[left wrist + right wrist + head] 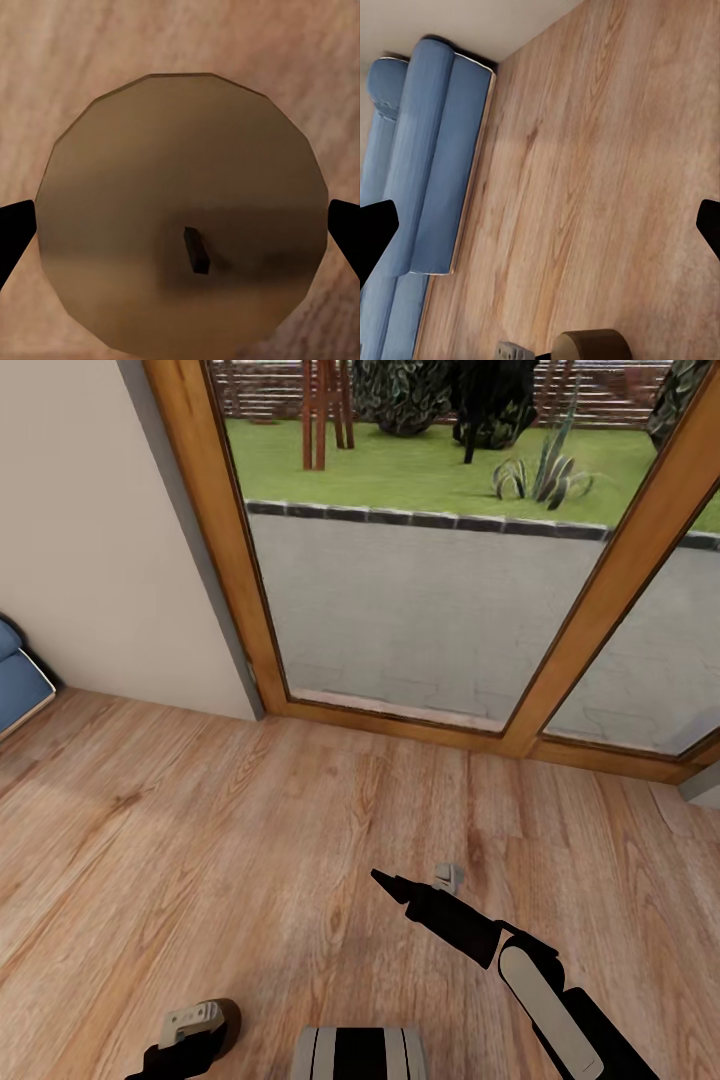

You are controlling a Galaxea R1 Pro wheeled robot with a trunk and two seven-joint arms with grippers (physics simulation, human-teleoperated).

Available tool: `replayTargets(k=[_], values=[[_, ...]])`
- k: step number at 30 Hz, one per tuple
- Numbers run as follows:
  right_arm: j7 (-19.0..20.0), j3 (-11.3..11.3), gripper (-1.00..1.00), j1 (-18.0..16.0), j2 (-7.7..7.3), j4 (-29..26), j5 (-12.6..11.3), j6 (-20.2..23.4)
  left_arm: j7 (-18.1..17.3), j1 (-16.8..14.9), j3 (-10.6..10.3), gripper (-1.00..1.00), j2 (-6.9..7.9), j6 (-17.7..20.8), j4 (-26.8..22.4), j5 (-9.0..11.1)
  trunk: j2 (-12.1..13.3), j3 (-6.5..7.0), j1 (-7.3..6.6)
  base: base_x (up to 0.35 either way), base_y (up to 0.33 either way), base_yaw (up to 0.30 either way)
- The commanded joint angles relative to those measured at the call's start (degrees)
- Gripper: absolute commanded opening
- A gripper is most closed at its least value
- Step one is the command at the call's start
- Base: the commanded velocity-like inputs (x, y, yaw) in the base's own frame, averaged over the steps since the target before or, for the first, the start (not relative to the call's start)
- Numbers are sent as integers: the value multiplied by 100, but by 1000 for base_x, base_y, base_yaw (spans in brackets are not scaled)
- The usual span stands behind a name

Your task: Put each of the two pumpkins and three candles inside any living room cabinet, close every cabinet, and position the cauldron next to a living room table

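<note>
Left gripper: you are holding a brown round thing, likely a candle, its dark wick facing the lens; the 2 fingertips are flanking it, contact hard to make out.
Head view: your left gripper is cut off at the frame's bottom edge.
Right gripper: you are pointing it over bare wooden floor, fingers wide open.
Surroundings: a glass door is standing ahead, a blue sofa lying along the wall.
Room: open floor is stretching between you and the door.
</note>
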Motion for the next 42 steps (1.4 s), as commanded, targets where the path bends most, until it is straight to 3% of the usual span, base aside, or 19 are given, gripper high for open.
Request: replayTargets(k=[1,11,22,25,27,30,31,33,34,37,39,42], values=[[-3,4,100,-4,-3,-1,-43,23,-3,-1,-19,-100,7,10,-5,53,-1,-4,-1,0,0,0],[-3,2,100,-4,-3,4,-43,23,-11,-1,26,-100,12,19,-82,121,-1,-4,-1,0,0,0],[-3,-5,100,-4,-3,32,-43,23,-14,0,16,-100,16,100,-113,147,13,240,-29,0,0,0],[-3,-5,100,-4,-3,54,-43,23,-29,11,40,-100,50,193,-415,179,17,307,-37,0,0,0],[-3,-8,100,-3,-3,61,-45,23,-31,34,42,-100,89,617,-876,255,20,351,-42,0,0,0],[-3,-10,100,-3,-3,71,-50,23,-6,57,167,-100,222,1719,-1699,345,24,417,-50,0,0,0],[-3,-11,100,-4,-3,72,-50,23,4,62,320,-100,299,2250,-2042,366,25,439,-52,0,0,0],[-3,-13,100,-4,-3,71,-51,23,14,66,819,-100,408,3275,-2719,382,28,484,-58,0,0,0],[-3,-13,100,-4,-3,74,-51,23,15,67,972,-100,424,3513,-2875,377,29,506,-60,0,0,0],[-3,-12,100,-5,-3,80,-51,23,19,47,1826,-100,479,4764,-3679,339,33,572,-68,0,0,0],[-3,-13,100,-5,-3,82,-52,23,20,29,2123,-100,532,5283,-4190,326,36,617,-73,0,0,0],[-3,-11,100,-2,-3,72,-40,23,20,20,2270,-100,674,5521,-4611,372,40,683,-81,0,0,0]])
